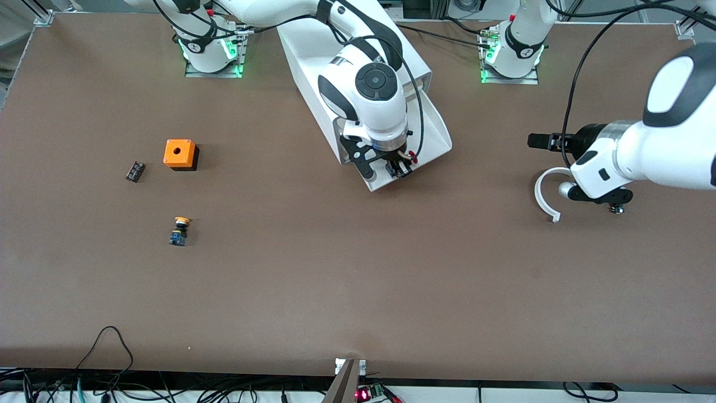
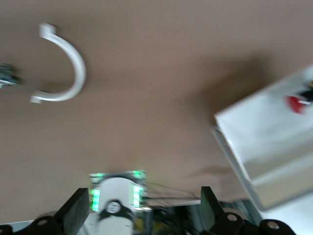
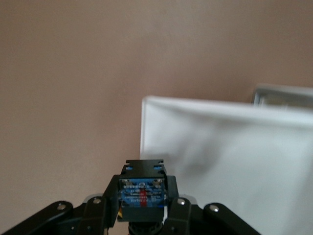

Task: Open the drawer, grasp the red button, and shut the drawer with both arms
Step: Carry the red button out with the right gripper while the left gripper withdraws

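Observation:
The white cabinet point(image 1: 307, 61) stands between the arms' bases, with its drawer point(image 1: 441, 134) pulled out toward the front camera. My right gripper point(image 1: 398, 166) is over the front end of the open drawer and is shut on the button point(image 1: 412, 159). The right wrist view shows the button's blue-black base point(image 3: 142, 183) clamped between the fingers of the right gripper point(image 3: 143, 197), with the white drawer point(image 3: 234, 156) below. My left gripper point(image 1: 532, 141) is open and empty above the table, toward the left arm's end; its fingers point(image 2: 78, 205) are spread wide. The left wrist view shows the drawer point(image 2: 264, 132) and the red cap point(image 2: 295, 104).
A white C-shaped ring point(image 1: 545, 193) lies on the table under the left arm, also in the left wrist view point(image 2: 66, 68). Toward the right arm's end lie an orange box with a hole point(image 1: 180, 154), a small black part point(image 1: 135, 170) and an orange-yellow capped button point(image 1: 179, 230).

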Tool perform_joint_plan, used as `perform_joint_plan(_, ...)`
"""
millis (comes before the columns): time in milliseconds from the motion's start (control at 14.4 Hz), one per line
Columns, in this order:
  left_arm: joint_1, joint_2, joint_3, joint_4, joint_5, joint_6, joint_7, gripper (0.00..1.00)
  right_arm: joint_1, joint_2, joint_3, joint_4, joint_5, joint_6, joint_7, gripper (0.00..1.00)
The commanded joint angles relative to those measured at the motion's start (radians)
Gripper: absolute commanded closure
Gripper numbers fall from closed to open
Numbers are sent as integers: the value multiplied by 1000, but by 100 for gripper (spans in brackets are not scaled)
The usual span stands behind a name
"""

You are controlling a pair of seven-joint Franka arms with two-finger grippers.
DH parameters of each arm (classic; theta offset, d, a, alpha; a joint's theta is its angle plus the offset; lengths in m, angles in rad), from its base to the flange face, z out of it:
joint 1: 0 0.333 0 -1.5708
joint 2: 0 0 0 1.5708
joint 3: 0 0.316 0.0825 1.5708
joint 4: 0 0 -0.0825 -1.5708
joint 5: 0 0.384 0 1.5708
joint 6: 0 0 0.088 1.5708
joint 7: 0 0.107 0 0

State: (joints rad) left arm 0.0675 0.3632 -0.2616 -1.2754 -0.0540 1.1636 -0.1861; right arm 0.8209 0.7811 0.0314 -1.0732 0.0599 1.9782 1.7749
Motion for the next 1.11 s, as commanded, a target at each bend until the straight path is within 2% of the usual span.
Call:
perform_joint_plan(0,-3,35,13,85,62,13,-3,0,-66,-35,-8,1,-2,-36,-217,100)
perform_joint_plan(139,-9,43,18,76,68,30,-13,0,-138,-39,-2,-1,4,-51,-404,100)
perform_joint_plan(208,-9,59,18,73,68,92,-16,0,-166,-39,-5,-1,4,-85,-516,100)
perform_joint_plan(347,-15,39,9,-20,62,250,-126,0,-227,-63,-10,-13,3,-155,-749,100)
perform_joint_plan(485,-41,28,-25,-91,62,339,-298,0,-322,-86,-8,-51,6,-180,-990,100)
perform_joint_plan(693,-43,20,-83,-212,68,508,-432,0,-429,-163,-33,-209,3,-161,-1281,100)
perform_joint_plan(901,-72,10,-143,-361,91,700,-637,0,-502,-213,-93,-379,6,-37,-1555,100)
perform_joint_plan(1040,-126,13,-146,-418,126,743,-749,0,-548,-224,-100,-459,8,36,-1637,100)
